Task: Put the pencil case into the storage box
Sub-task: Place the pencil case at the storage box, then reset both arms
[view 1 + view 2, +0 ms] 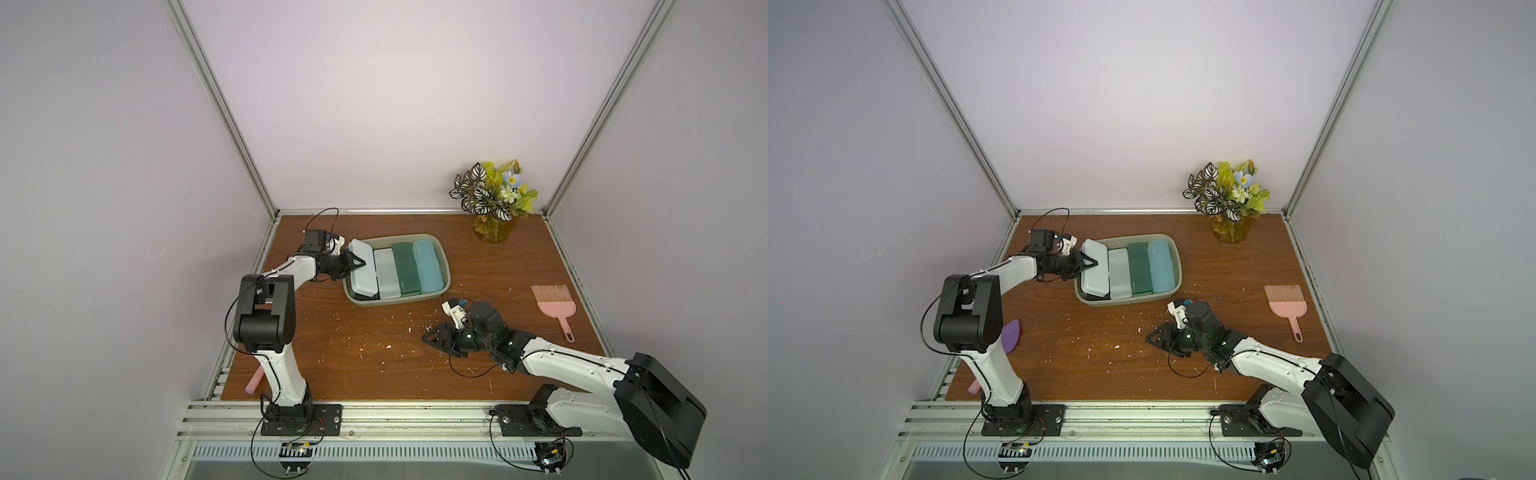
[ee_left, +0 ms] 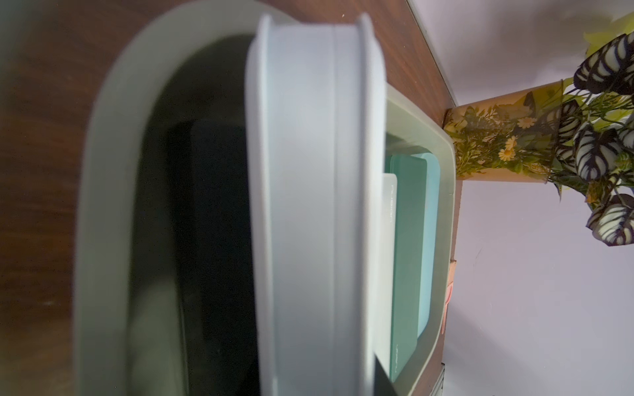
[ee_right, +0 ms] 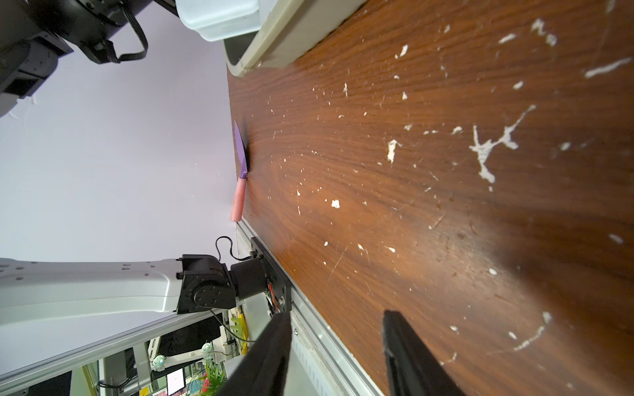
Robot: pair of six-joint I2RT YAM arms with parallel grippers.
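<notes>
Closest to the camera, the right arm reaches in from the front right, and the right gripper hangs low over the scuffed wooden table, in front of the storage box and apart from it. The right wrist view shows its two black fingers a modest gap apart with nothing between them. Farther back, the grey-green storage box sits near the middle of the table. Three cases lie flat inside, side by side: a white case, a dark green case and a light blue case by the right wall. The left gripper reaches in at the box's left end, jaws closed on the long edge of a pale grey pencil case. That case is tilted over the dark free slot beside the white case. A vase of artificial flowers stands back right, a pink hand brush lies right of the box, and a purple-bladed tool with a pink handle lies at the left edge.
</notes>
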